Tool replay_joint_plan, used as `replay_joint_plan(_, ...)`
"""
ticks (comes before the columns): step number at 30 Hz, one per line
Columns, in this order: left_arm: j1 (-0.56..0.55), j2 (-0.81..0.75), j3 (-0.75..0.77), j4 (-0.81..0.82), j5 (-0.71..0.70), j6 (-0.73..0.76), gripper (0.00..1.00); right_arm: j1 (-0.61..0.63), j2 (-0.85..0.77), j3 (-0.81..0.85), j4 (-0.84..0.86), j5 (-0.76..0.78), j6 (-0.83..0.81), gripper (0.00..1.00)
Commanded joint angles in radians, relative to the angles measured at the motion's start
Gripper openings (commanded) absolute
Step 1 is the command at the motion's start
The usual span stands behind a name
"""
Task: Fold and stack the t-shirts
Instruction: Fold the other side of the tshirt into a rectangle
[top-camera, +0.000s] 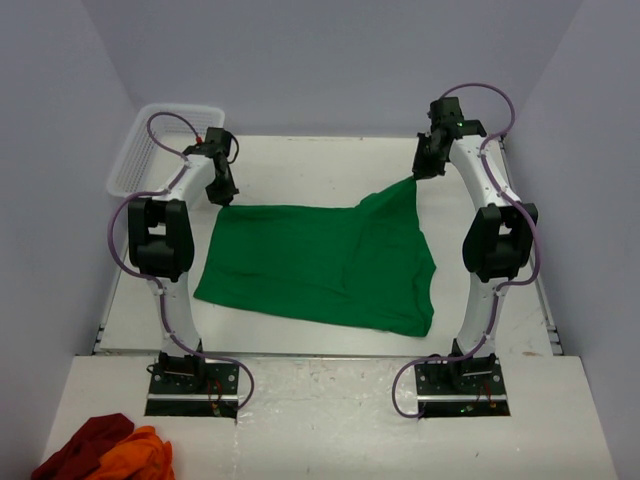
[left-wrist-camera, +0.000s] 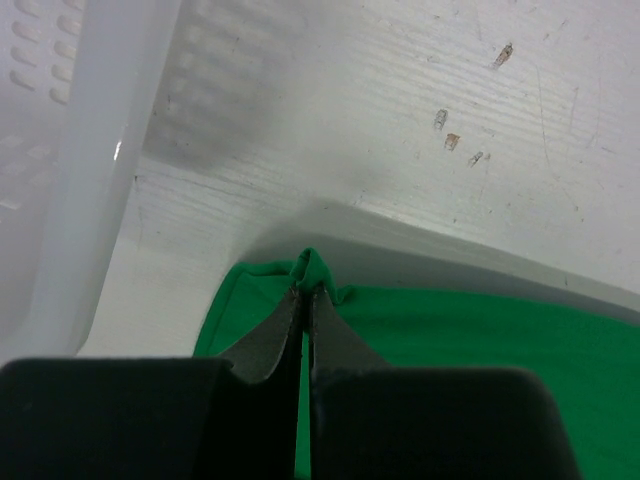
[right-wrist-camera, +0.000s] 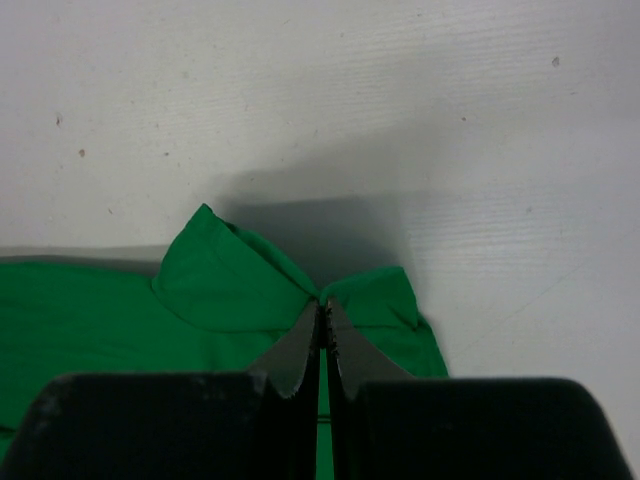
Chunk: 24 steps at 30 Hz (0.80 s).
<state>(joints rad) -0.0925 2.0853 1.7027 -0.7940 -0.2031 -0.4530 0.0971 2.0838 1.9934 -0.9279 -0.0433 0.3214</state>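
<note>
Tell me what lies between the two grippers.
The far edge of the green t-shirt runs from the left gripper to the right gripper, each shut on a corner. The top view shows it.

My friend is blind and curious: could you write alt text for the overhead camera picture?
A green t-shirt lies spread on a white table, its two far corners pinched by the left pincer and right pincer, the right corner lifted. A white basket sits far left; red and orange clothes lie heaped near left.
</note>
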Motion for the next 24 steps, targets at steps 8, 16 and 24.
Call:
replay_joint_plan(8, 0.008, -0.001, -0.006, 0.022, 0.005, 0.004, 0.00, -0.002, -0.027, 0.018, 0.004, 0.013, -0.005, 0.00)
replay_joint_plan(16, 0.008, -0.005, -0.006, 0.024, 0.008, 0.007, 0.00, -0.005, -0.028, 0.015, 0.004, 0.011, -0.005, 0.00)
replay_joint_plan(24, 0.008, -0.007, -0.006, 0.027, 0.011, 0.007, 0.00, -0.004, -0.027, 0.016, 0.004, 0.010, -0.005, 0.00)
